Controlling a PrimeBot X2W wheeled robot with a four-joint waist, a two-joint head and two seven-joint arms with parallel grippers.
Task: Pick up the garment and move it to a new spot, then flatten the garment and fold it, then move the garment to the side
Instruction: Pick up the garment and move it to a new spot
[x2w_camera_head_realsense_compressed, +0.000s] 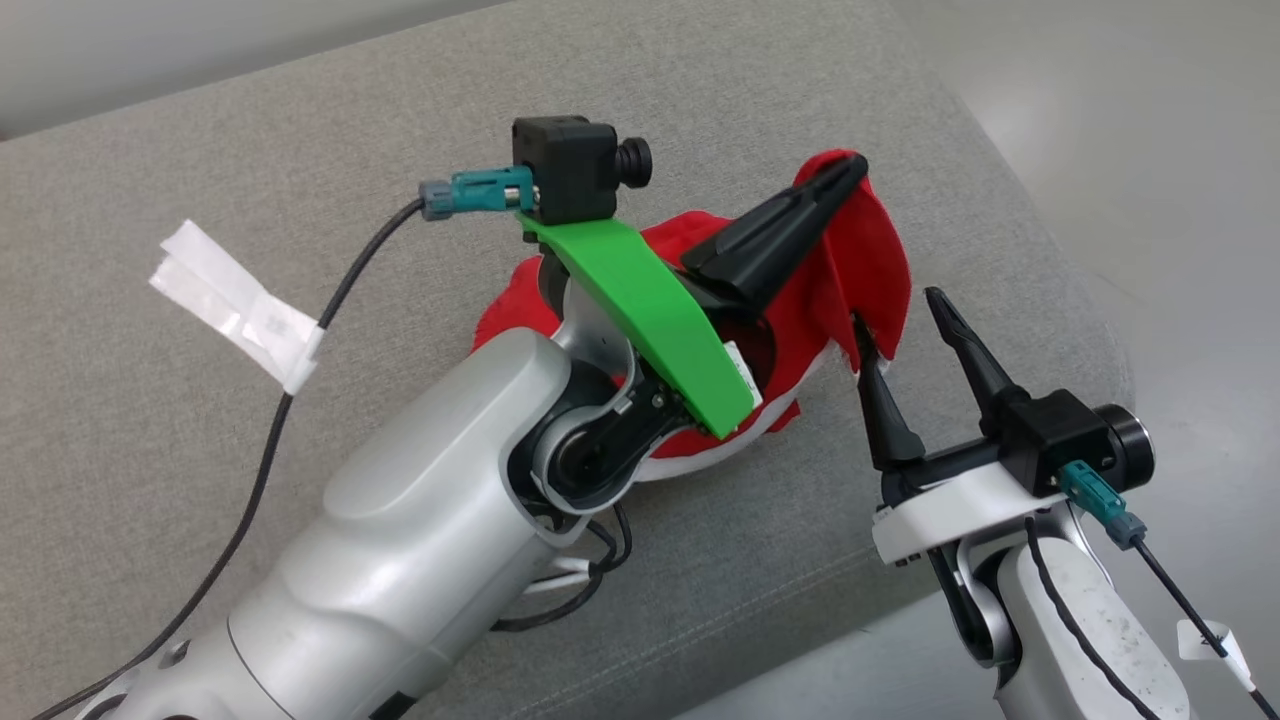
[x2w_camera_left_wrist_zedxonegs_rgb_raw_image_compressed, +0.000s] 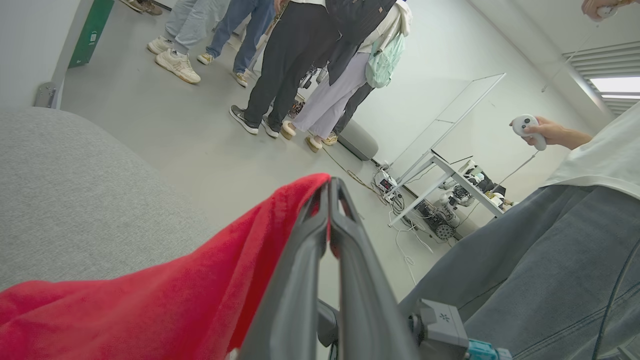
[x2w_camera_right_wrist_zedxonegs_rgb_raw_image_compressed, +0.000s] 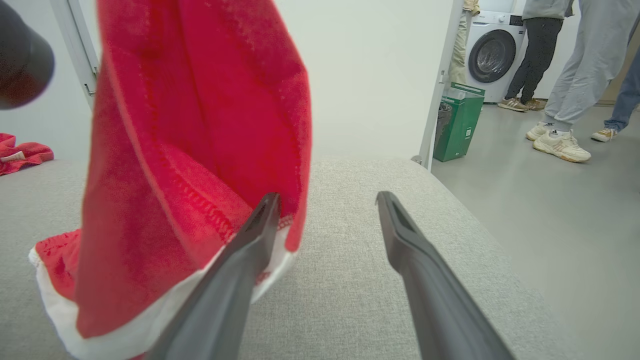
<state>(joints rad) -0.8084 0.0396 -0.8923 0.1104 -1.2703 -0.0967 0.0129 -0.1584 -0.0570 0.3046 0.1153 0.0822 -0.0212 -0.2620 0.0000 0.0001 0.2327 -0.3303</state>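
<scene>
Step 1 in progress: left pincer (x2w_camera_head_realsense_compressed: 846, 172) clamped on red garment (x2w_camera_head_realsense_compressed: 880, 262), partly lifted off grey cushion (x2w_camera_head_realsense_compressed: 300, 150); right pincer (x2w_camera_head_realsense_compressed: 895, 310) wide open, empty. Flattening, folding pending.

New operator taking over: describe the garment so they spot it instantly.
On the big grey cushion, toward its right edge, the garment hangs pinched in the shut left gripper. It is the bright red cloth with a white hem, unlike the white cable tag nearby.
</scene>
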